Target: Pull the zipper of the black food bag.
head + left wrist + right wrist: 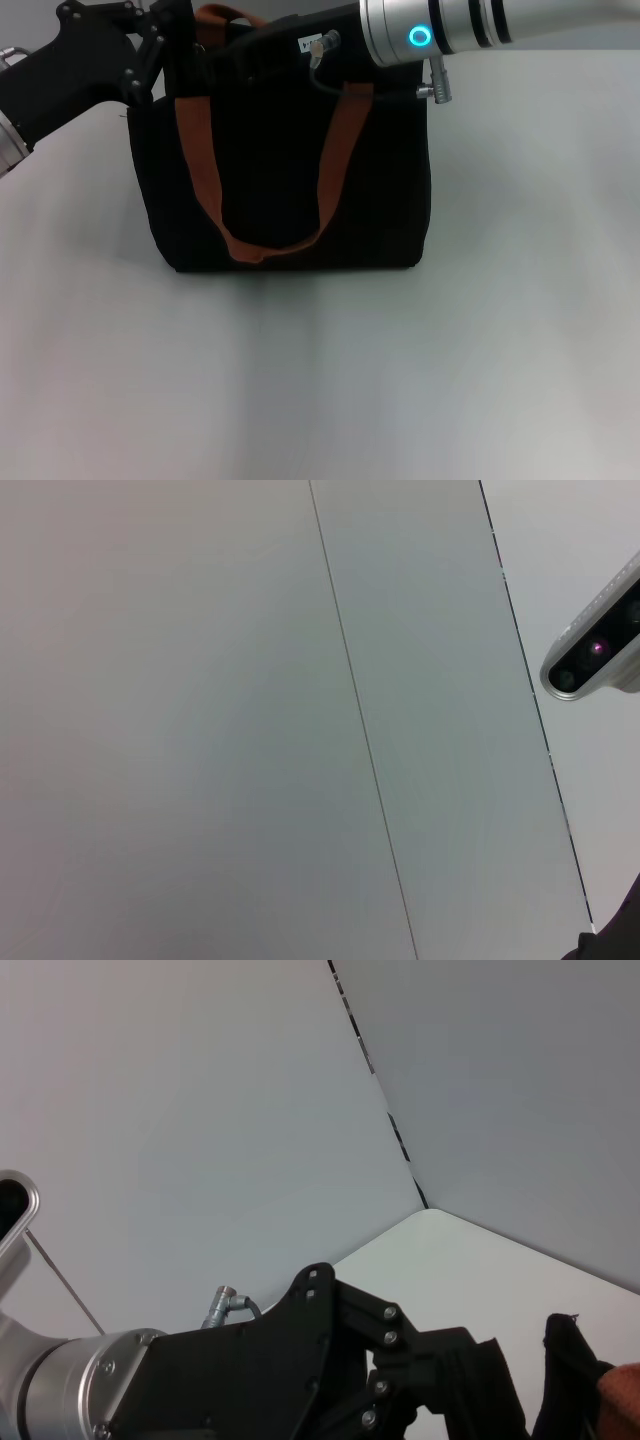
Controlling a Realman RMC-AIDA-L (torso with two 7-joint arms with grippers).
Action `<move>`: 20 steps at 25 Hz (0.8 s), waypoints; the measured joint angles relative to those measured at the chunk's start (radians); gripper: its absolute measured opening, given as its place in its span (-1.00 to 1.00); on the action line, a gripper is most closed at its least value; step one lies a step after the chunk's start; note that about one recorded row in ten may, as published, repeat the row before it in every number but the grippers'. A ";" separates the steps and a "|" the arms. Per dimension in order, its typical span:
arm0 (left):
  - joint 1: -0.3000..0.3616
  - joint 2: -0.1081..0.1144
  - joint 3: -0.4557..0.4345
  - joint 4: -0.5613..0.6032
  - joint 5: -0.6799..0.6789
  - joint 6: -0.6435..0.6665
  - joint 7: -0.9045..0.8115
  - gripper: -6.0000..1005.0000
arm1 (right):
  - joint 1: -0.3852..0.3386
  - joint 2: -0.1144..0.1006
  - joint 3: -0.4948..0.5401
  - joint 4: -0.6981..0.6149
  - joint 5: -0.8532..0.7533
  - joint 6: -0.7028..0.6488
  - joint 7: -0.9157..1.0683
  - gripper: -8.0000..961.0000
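Both grippers (L (160,40), R (255,45)) atop bag (280,200), zipper seemingly hidden

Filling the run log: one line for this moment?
left gripper: at bag's top left corner | right arm: over bag top | black food bag: upright on table | zipper: hidden

A small white label (311,44) sits on the right gripper's body, about twelve o'clock, but its print cannot be read.
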 joint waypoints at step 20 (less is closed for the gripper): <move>0.016 0.001 -0.011 0.000 -0.008 0.005 -0.016 -0.88 | -0.031 -0.002 -0.014 -0.038 0.001 -0.008 0.007 -0.91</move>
